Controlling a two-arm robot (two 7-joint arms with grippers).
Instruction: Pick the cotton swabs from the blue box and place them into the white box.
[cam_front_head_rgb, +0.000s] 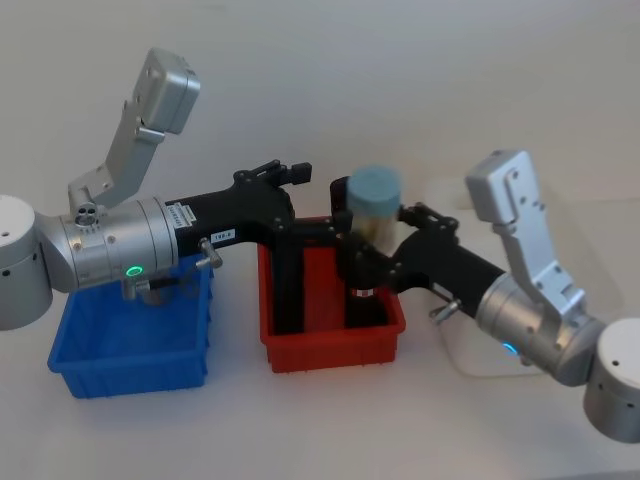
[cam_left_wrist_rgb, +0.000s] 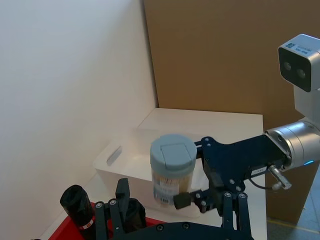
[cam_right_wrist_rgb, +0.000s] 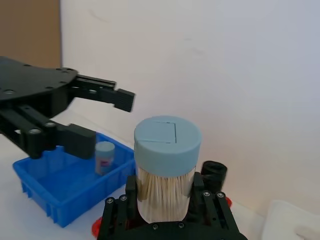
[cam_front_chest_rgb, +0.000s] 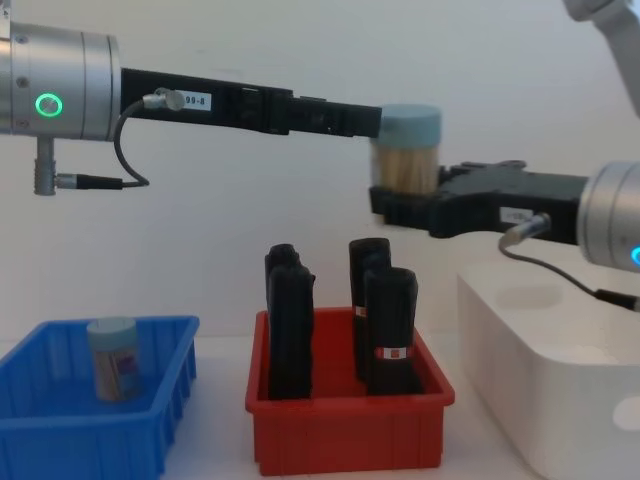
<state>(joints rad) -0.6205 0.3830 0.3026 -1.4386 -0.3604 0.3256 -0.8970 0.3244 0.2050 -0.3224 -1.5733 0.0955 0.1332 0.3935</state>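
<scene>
My right gripper (cam_front_head_rgb: 375, 245) is shut on a jar of cotton swabs (cam_front_head_rgb: 374, 200), held upright high above the red bin. The jar (cam_right_wrist_rgb: 166, 165) is clear, packed with tan sticks, and has a pale blue cap. My left gripper (cam_front_chest_rgb: 362, 120) is open just beside the jar (cam_front_chest_rgb: 405, 150) at cap height, and its fingers (cam_right_wrist_rgb: 119, 99) stand apart from it. A second jar of cotton swabs (cam_front_chest_rgb: 113, 358) with a pinkish label stands upright in the blue box (cam_front_chest_rgb: 60, 440). The white box (cam_front_chest_rgb: 540, 380) sits on the right, below my right arm.
A red bin (cam_front_chest_rgb: 345, 430) holding several tall black packs (cam_front_chest_rgb: 290, 330) stands between the blue box (cam_front_head_rgb: 130, 370) and the white box (cam_left_wrist_rgb: 127, 155). A brown board (cam_left_wrist_rgb: 215, 55) rises at each end of the table.
</scene>
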